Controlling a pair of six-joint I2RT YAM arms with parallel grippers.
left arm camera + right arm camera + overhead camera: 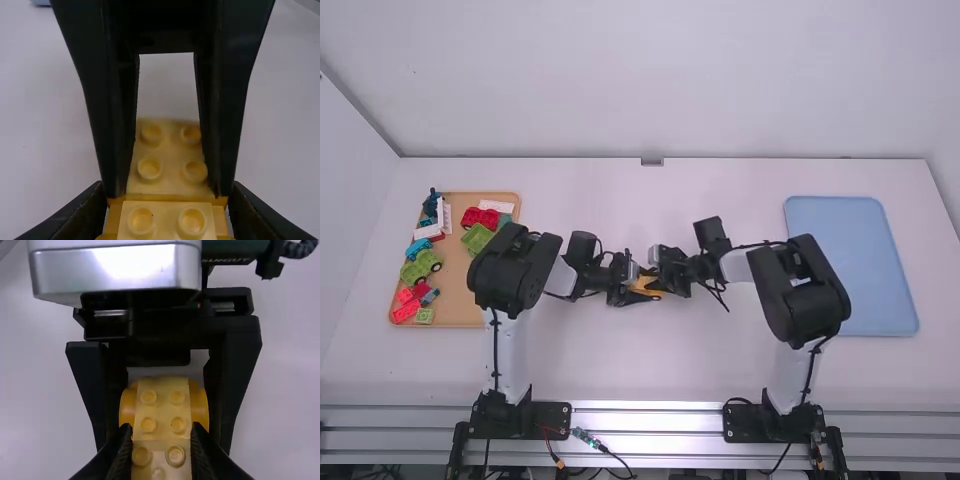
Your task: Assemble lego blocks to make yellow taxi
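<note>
In the high view, my left gripper (623,284) and my right gripper (672,272) meet over the table's middle, with yellow lego blocks (647,285) between them. The left wrist view has my left gripper (167,214) closed around a darker yellow part, while studded yellow bricks (165,167) sit between the other gripper's fingers. In the right wrist view, my right gripper (161,437) grips the sides of the light yellow studded bricks (162,412). A rounded orange-yellow part (128,407) bulges out on both sides beneath them, between the left gripper's fingers. Whether the bricks are fully pressed together, I cannot tell.
At the table's left, an orange tray (460,312) holds several red, green, blue and white lego pieces, partly behind the left arm. A blue tray (850,240) lies on the right, its near left part behind the right arm.
</note>
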